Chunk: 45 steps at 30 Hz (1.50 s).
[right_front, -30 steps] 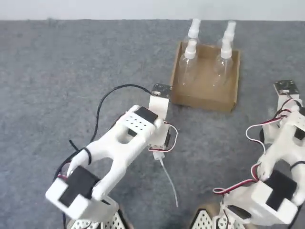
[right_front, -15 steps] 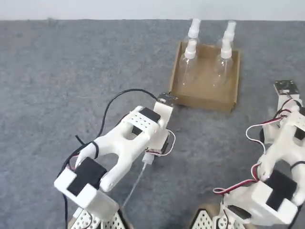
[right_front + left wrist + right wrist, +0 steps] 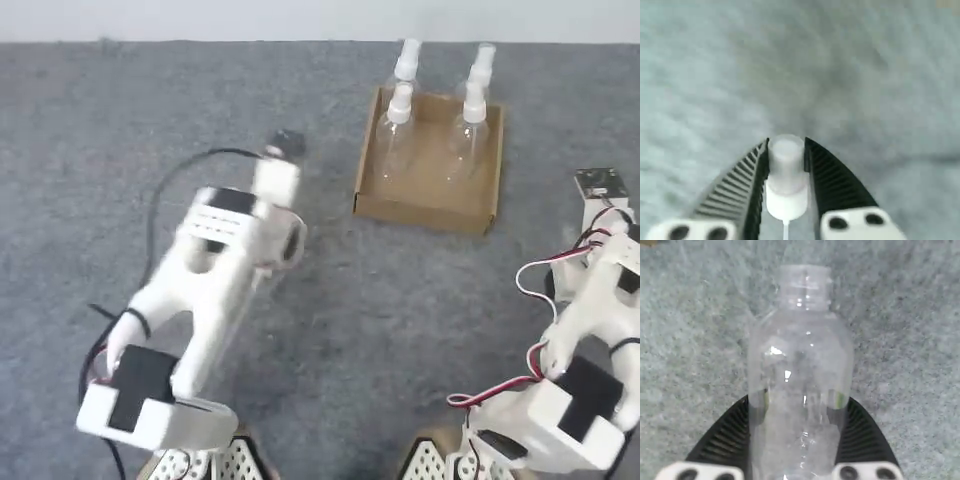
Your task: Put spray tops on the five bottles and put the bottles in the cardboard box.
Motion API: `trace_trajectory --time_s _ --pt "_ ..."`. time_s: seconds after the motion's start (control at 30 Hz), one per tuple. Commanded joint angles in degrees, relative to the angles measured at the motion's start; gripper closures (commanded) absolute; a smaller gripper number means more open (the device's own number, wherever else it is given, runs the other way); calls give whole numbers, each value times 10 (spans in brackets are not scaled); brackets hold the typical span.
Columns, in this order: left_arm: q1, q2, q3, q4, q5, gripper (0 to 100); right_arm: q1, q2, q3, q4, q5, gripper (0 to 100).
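White plastic shells and black motor blocks make up the left arm, with a black cable, and the right arm, with red-and-white wires (left end effector and right end effector: black ribbed fingers).

In the left wrist view the left hand pinches a white plastic spray top. The spray top's thin tube runs off the picture's edge, and the grey carpeted table behind it is blurred. In the right wrist view the clear plastic bottle clamped in the right hand has its base cut off by the edge. In the high view the left arm is a blur, and its wrist block covers whatever sits beneath. The right arm is cropped by the edge.
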Motion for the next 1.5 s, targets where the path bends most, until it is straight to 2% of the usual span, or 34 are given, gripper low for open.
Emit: trace_trajectory --time_s 0.0,0.17,0.3,0.37,0.5,0.63,0.97,1.2,1.33,1.47 --pt "-32 -3 -35 -88 0 984 -7 -9 -37 -11 -3 942" --pt "-33 66 -55 -146 20 954 -6 -9 -37 -10 -3 942" --pt "-35 121 -97 -123 18 834 -6 -9 -37 -7 -3 942" --pt "-35 142 -118 -107 8 818 -6 -9 -37 -9 -3 942" --pt "-50 152 -166 -65 0 819 -6 -9 -38 -10 -2 942" --pt "-64 159 -199 -33 -2 819 -6 -9 -39 -7 30 942" --pt "-33 216 -178 -39 -20 822 -5 -6 -37 -7 31 942" --pt "-33 222 -177 -37 -18 957 -6 -4 -37 -7 31 942" --pt "-38 189 -174 -25 -4 988 -5 -4 -37 -7 32 942" --pt "-42 102 -152 2 18 988 -6 -4 -37 -9 29 922"
